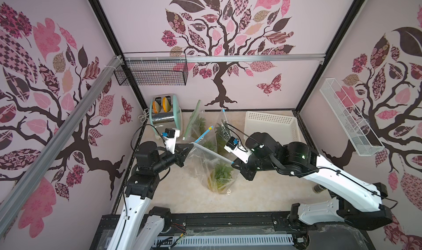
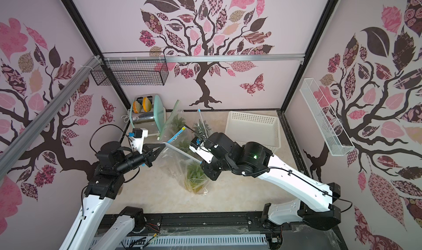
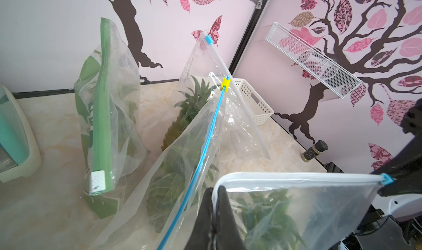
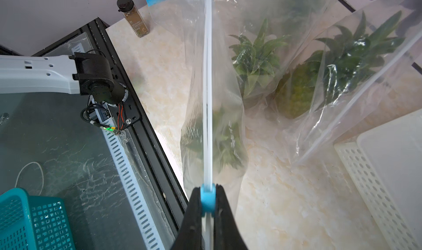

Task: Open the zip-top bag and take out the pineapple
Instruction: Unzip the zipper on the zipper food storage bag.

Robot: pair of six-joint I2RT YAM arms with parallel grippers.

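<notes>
Both jaws are closed: my left gripper (image 3: 215, 191) pinches a corner of the zip-top bag (image 1: 203, 162), and my right gripper (image 4: 208, 188) clamps its blue slider (image 4: 207, 203). So the zipper (image 3: 296, 177) is tight between them for sliding, I think.

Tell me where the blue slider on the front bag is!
In the right wrist view the blue slider sits pinched in the right pincer, at the end of the front bag opposite the left pincer.

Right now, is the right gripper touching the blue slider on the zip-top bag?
Touching. The right wrist view shows the right gripper shut on the blue slider, with its jaws pressed against both sides of it and no gap.
</notes>
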